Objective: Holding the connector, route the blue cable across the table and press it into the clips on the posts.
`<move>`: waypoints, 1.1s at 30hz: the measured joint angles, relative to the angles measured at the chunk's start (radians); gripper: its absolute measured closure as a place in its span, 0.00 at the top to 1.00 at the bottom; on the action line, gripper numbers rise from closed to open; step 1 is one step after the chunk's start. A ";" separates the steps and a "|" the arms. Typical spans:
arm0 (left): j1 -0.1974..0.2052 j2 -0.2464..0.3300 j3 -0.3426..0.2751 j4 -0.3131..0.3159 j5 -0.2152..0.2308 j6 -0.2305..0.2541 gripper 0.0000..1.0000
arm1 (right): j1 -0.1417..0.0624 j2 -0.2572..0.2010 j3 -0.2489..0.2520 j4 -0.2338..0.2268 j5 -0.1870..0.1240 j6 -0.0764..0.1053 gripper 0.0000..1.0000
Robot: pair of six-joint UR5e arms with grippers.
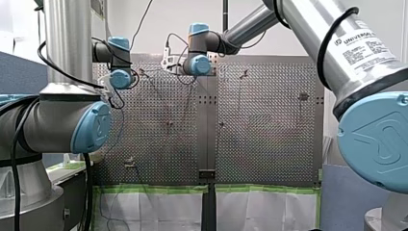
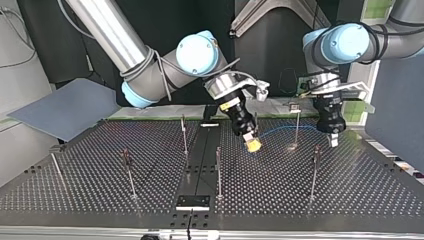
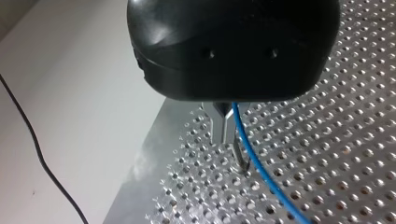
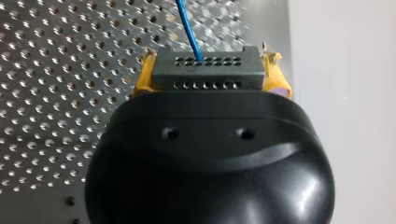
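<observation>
Front view: the perforated table [image 1: 269,144] is matt steel sheet, evenly drilled. My left arm [image 1: 67,115] and my right arm [image 1: 250,24] are smooth silver tubes with pale-blue joint caps. Both wrists hang over the table's far part, and what they hold does not show here.
Top view, right gripper [image 2: 253,144]: a black rounded body, yellow at the tip, closed on a small dark piece.
Top view, left gripper [image 2: 332,140]: black and tapering, its tip close to the table, well to the side of the right gripper.
Top view, blue cable [image 2: 280,130]: thin and glossy. It arcs from one gripper to the other and crosses a thin metal post [image 2: 297,122] between them. Whether it sits in that post's clip I cannot tell.
Left wrist view: a domed, glossy black housing. The metal fingers [image 3: 223,126] are set narrow and nip the cable, which runs out ahead of them over the holes.
Right wrist view: the yellow pads [image 4: 144,77] clamp the connector [image 4: 205,74], a dark grey rectangular block with two rows of small round holes. The cable leaves the row farther from the housing and runs straight ahead of the gripper. Only this view shows the connector's shape.
</observation>
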State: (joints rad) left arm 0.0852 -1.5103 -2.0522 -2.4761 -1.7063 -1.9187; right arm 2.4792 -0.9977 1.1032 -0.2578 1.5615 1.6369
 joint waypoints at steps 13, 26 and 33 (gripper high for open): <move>0.028 -0.041 0.063 0.009 0.036 -0.015 0.00 | -0.010 0.035 -0.091 0.044 -0.013 0.027 0.00; 0.067 -0.070 0.090 0.047 0.092 -0.013 0.00 | -0.019 0.080 -0.110 0.044 -0.022 0.024 0.00; 0.076 -0.077 0.113 0.055 0.128 -0.035 0.00 | -0.020 0.087 -0.137 0.045 -0.032 0.023 0.00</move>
State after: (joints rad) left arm 0.1611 -1.5873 -1.9388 -2.4213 -1.5780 -1.9535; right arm 2.4593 -0.9112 0.9661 -0.2128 1.5298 1.6595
